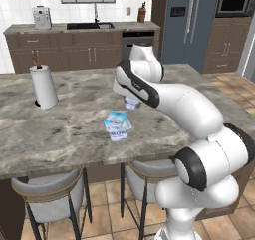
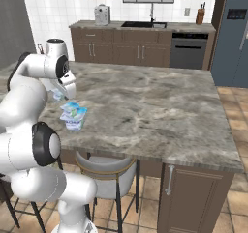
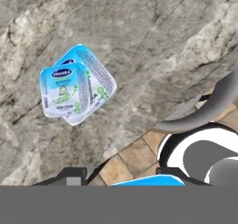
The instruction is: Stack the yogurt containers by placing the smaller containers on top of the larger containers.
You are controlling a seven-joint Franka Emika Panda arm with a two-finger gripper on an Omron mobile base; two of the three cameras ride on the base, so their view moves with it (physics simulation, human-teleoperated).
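On the grey marbled stone island counter (image 1: 74, 129) stood a small squarish white yogurt cup with a light-blue lid (image 1: 118, 129), near the stool-side edge. Another small white yogurt cup with a blue foil lid (image 3: 63, 89) sat on top of that cup, offset toward one side. Just beyond these cups, the white arm's two-finger gripper (image 1: 131, 103) hung above the counter, clamped on a third small blue-lidded yogurt cup (image 1: 132, 104). A white paper-towel roll (image 1: 44, 86) stood well left of the stacked cups.
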